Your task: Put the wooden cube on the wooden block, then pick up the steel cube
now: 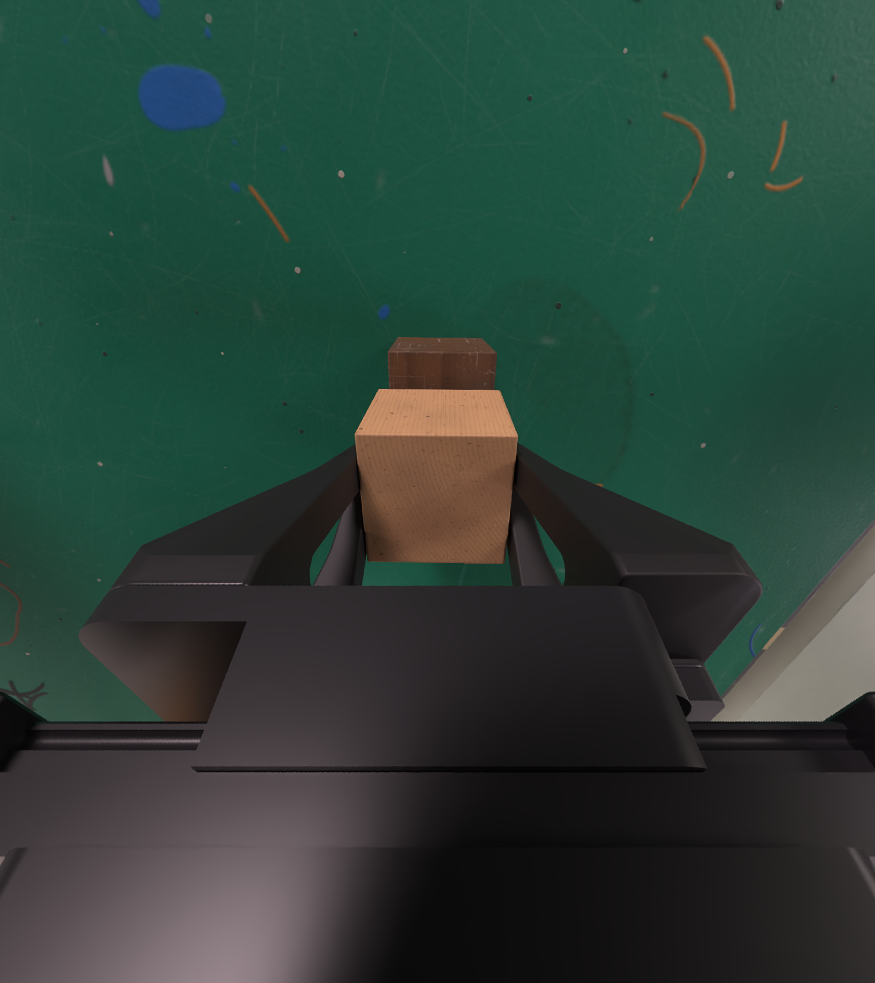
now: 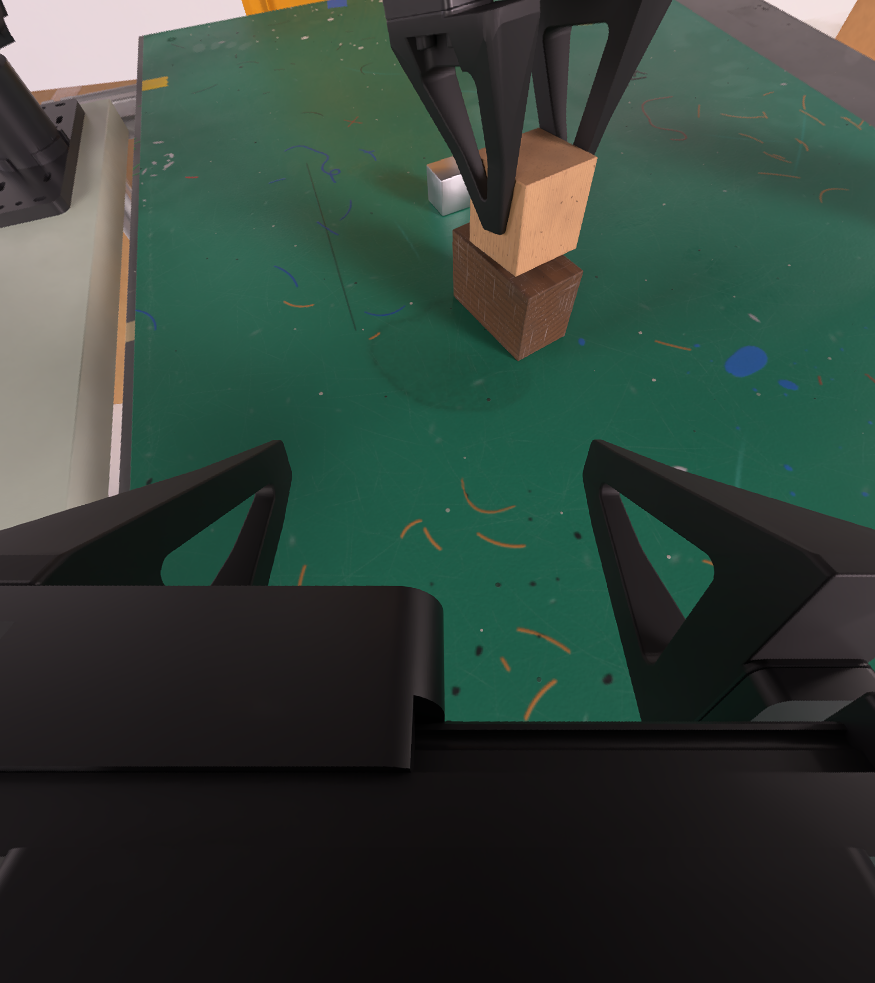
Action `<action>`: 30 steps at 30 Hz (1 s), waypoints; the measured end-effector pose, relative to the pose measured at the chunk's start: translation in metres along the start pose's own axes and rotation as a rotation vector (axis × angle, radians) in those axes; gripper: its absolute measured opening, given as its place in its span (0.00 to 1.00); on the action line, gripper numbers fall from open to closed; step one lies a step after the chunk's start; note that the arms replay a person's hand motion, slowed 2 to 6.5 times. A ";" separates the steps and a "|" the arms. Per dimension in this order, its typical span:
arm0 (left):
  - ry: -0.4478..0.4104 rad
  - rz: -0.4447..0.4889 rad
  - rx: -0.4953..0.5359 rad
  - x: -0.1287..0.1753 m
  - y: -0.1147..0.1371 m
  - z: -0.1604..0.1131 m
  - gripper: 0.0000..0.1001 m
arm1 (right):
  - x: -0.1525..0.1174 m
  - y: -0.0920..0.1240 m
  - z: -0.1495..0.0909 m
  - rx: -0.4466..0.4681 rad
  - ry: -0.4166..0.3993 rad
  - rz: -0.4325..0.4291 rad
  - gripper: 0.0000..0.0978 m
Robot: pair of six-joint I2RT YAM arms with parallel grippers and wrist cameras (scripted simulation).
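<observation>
Left hand (image 1: 435, 478) is gripping the wooden cube (image 1: 434, 478), which I'm seating on the wooden block (image 2: 517, 306), slightly askew. Right hand (image 2: 438, 478) is hanging open over the table (image 2: 243, 372). Releasing, then fetching the steel cube (image 2: 446, 186), is remaining.
</observation>
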State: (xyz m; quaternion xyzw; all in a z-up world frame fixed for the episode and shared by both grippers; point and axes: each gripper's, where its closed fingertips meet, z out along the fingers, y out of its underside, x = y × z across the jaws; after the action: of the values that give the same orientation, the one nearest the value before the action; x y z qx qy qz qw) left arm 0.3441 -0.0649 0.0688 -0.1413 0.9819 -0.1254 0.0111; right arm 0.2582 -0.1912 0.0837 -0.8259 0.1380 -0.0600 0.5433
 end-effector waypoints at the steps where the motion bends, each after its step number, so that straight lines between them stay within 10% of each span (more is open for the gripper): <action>1: 0.001 0.000 -0.002 0.000 0.000 0.000 0.40 | 0.000 0.000 0.000 0.000 0.000 0.000 0.96; 13: 0.002 0.005 -0.028 0.001 0.003 0.002 0.40 | 0.000 0.001 0.000 0.000 -0.003 0.001 0.96; 18: 0.003 0.005 -0.030 0.001 0.003 0.004 0.63 | 0.000 0.000 0.000 0.002 -0.002 0.001 0.96; 30: -0.004 -0.001 -0.012 0.000 0.005 0.002 0.68 | 0.001 0.000 -0.002 0.003 0.001 0.002 0.96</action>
State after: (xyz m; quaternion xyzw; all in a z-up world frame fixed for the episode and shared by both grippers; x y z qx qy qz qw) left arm 0.3431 -0.0608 0.0659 -0.1421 0.9826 -0.1191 0.0121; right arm 0.2586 -0.1929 0.0843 -0.8249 0.1390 -0.0600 0.5446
